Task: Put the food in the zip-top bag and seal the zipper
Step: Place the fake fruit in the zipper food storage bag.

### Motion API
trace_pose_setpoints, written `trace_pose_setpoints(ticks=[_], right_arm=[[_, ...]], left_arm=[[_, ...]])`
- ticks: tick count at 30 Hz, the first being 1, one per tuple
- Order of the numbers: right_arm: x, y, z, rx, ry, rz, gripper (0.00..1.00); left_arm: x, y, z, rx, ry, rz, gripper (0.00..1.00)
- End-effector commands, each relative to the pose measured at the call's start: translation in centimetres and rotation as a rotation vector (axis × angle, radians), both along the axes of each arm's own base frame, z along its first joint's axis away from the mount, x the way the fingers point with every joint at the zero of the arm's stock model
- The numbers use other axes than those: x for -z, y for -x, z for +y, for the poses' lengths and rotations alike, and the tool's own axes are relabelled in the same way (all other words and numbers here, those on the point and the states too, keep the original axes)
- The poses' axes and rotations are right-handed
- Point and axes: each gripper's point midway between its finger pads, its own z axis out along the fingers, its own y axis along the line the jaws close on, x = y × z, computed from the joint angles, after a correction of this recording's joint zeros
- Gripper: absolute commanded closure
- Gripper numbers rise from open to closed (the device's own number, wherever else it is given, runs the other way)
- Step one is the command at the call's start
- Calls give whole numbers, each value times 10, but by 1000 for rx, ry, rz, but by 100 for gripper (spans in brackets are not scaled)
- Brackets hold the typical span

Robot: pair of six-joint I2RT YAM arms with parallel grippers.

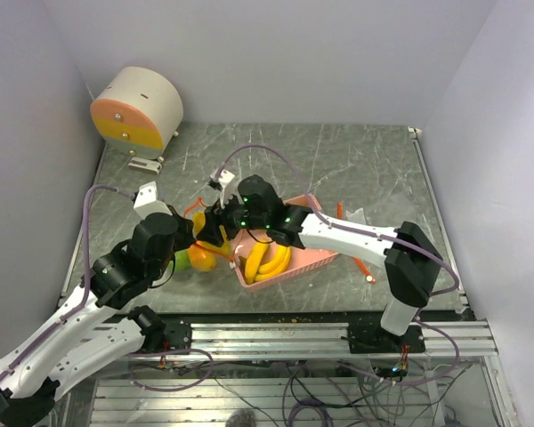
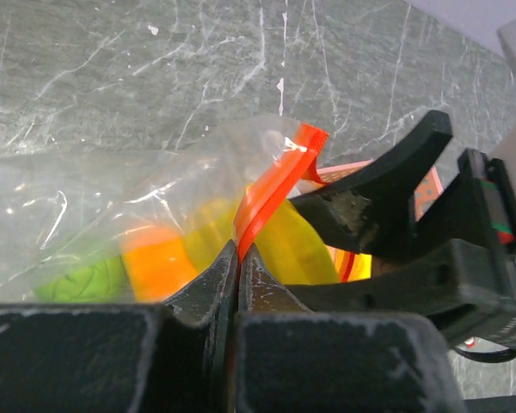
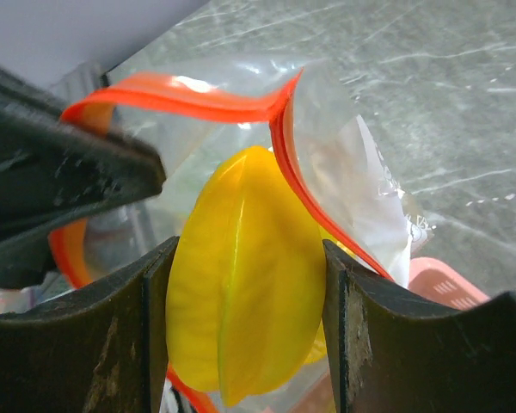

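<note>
The clear zip-top bag (image 2: 86,206) lies left of the pink basket, its mouth held up. My left gripper (image 2: 239,251) is shut on the red-orange zipper strip (image 2: 271,189) at the mouth edge. Inside the bag show a bumpy green ball (image 2: 82,280) and an orange fruit (image 2: 155,258). My right gripper (image 3: 245,301) is shut on the yellow star fruit (image 3: 241,292), holding it at the bag's open mouth (image 3: 198,103). In the top view both grippers meet at the bag (image 1: 200,253). Several yellow bananas (image 1: 267,261) lie in the basket.
The pink perforated basket (image 1: 316,253) sits mid-table under my right arm. Another clear bag with a red-orange zipper strip lies right of it. A round white and orange-yellow drum (image 1: 135,108) stands at the back left. Walls close in on left, back and right.
</note>
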Motion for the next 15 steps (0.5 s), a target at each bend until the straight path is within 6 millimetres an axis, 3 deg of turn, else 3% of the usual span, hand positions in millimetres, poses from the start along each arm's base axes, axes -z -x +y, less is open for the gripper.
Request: trace_pose_setpoints(ticks=[1, 3, 5, 6, 7, 11, 15], right_arm=[[7, -20, 8, 134, 99, -122, 59], [7, -18, 10, 128, 111, -138, 51], [-1, -14, 11, 125, 100, -154, 26], [-4, -13, 10, 129, 97, -164, 7], [-9, -11, 8, 134, 94, -174, 1], [-26, -7, -10, 167, 80, -195, 0], [-48, 11, -29, 125, 52, -198, 0]], left_arm=[[-17, 0, -6, 24, 50, -28, 93], [-15, -1, -7, 25, 46, -20, 93], [-12, -1, -7, 23, 42, -14, 93], [-11, -1, -7, 21, 41, -13, 93], [-11, -1, -7, 21, 41, -13, 93], [-9, -2, -5, 12, 33, -13, 93], [-9, -2, 1, -7, 7, -15, 93]])
